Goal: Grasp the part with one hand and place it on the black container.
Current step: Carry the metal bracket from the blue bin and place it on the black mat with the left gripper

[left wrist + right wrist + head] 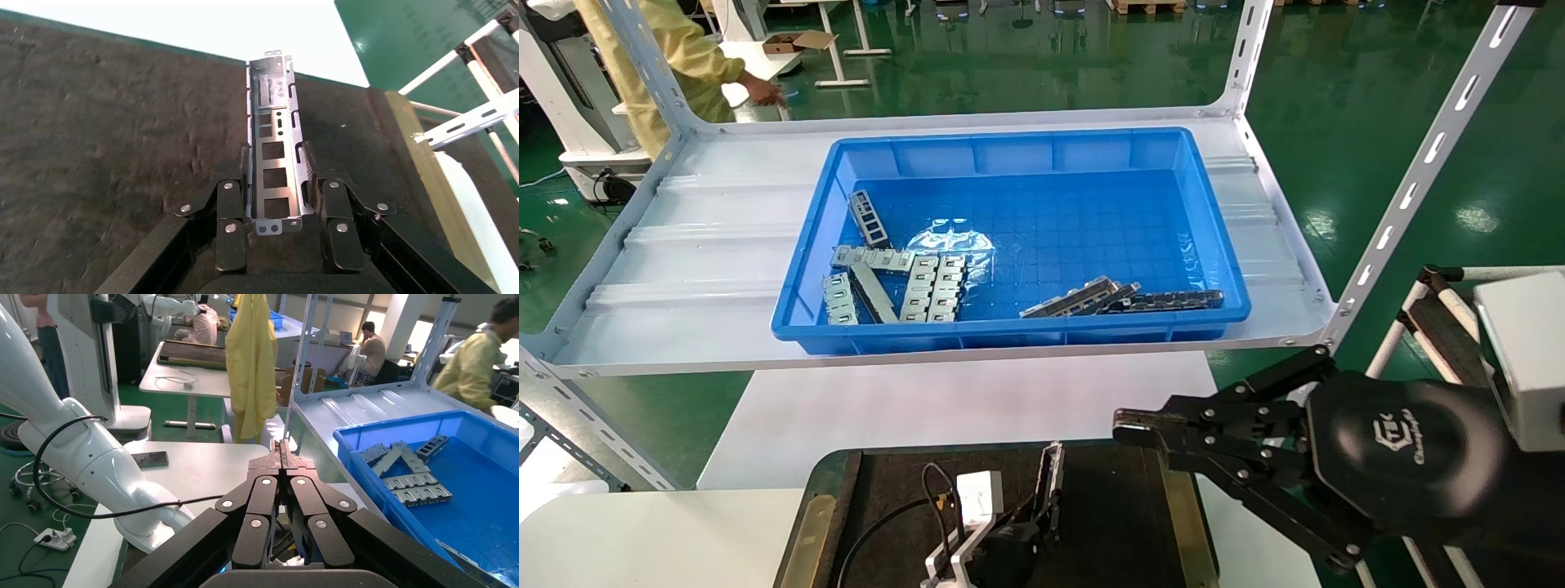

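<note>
The part (pixel 273 141), a narrow silvery channel with rectangular cut-outs, sits between the fingers of my left gripper (pixel 275 168), which is shut on its side walls near one end. In the head view the part (pixel 1052 482) points away from me over the black container (pixel 1115 514), with my left gripper (pixel 1030 523) low above the tray's dark textured floor (pixel 110 122). I cannot tell whether the part touches the floor. My right gripper (pixel 1128 429) is shut and empty, hovering by the tray's right edge; its closed fingertips (pixel 281 450) point sideways.
A blue plastic bin (pixel 1009 155) stands on the white shelf (pixel 707 269) behind the tray, holding several more metal parts (pixel 928 286) and dark strips (pixel 1164 300). Shelf uprights (pixel 1426 163) rise at the right. A person in yellow (pixel 682 57) stands at the far left.
</note>
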Action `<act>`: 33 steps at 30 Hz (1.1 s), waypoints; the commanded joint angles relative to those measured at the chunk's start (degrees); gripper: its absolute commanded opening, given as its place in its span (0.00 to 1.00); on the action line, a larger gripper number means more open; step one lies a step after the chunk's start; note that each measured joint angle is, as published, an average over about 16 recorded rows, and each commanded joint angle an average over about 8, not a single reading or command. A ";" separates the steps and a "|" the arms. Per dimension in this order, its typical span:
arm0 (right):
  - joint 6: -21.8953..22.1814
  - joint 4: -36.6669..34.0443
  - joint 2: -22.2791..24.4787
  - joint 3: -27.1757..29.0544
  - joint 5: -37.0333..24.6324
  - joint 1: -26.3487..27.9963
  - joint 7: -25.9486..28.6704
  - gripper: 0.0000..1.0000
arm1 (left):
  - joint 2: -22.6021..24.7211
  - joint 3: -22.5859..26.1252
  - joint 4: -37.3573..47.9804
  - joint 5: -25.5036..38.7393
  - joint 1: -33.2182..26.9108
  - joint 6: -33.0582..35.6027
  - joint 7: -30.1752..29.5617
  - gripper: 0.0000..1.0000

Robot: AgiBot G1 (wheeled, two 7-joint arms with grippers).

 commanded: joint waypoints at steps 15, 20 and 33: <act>0.00 0.00 0.00 -0.01 0.00 0.00 0.00 1.00 | 0.03 8.59 1.28 5.99 -2.53 -6.26 -15.69 1.00; 0.00 0.00 0.00 -0.01 0.01 0.00 0.00 1.00 | 0.02 11.23 1.54 8.59 -3.21 -7.79 -20.69 1.00; 0.00 0.00 0.00 -0.01 0.01 0.00 -0.01 1.00 | -0.10 17.86 1.73 15.36 -5.02 -11.57 -32.14 1.00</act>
